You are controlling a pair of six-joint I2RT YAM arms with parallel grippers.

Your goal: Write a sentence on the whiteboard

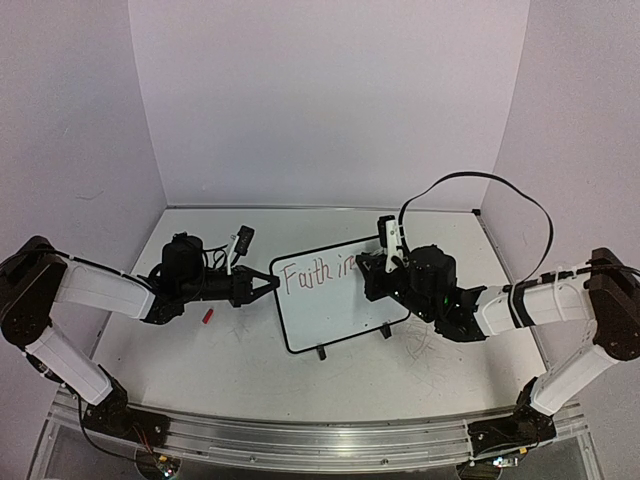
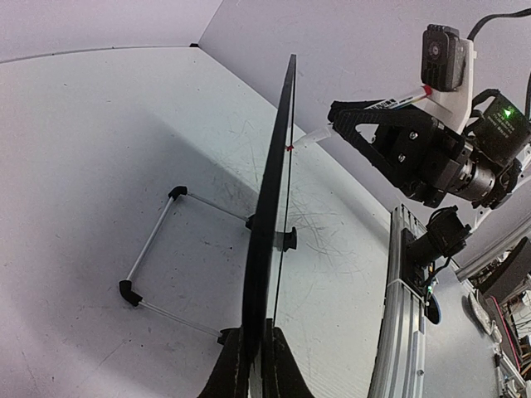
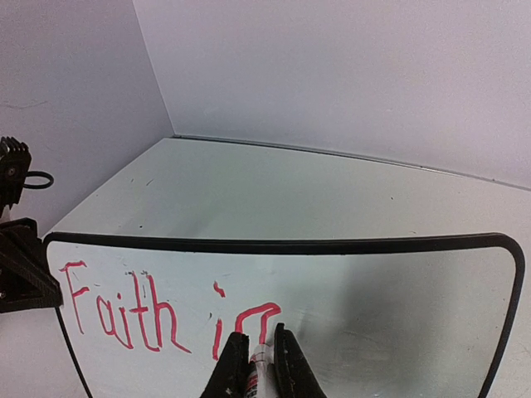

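Two fingers of the right gripper (image 3: 259,344) are clamped on a red marker (image 3: 251,380). Its tip is pressed to the whiteboard (image 3: 390,315) at the end of the red lettering (image 3: 124,319), which reads "Faith in", so the sentence looks only begun. On the opposite side, the left gripper (image 2: 259,361) is pinched shut on the frame's left edge, bracing the panel against the pen's push. The whiteboard stands mid-table between the two arms, propped nearly upright on a wire stand (image 2: 153,249) with black corner feet behind it; the left wrist view shows it edge-on and thin. It looks light and stiff, with a glossy face, so it would likely skid or tip back under writing pressure if left unheld. The thin black frame at a side edge is the sensible place to grip, since that keeps fingers off the face, where wet ink would probably smear. Most of the right half is blank, leaving room for more words. Underneath is a grey tabletop (image 1: 300,385), heavily scratched, with a small red piece (image 1: 208,315), perhaps the pen's cap, lying below the left arm. Plain pale walls (image 1: 330,100) close in three sides, and an aluminium rail (image 1: 320,440) runs along the near edge under both bases.
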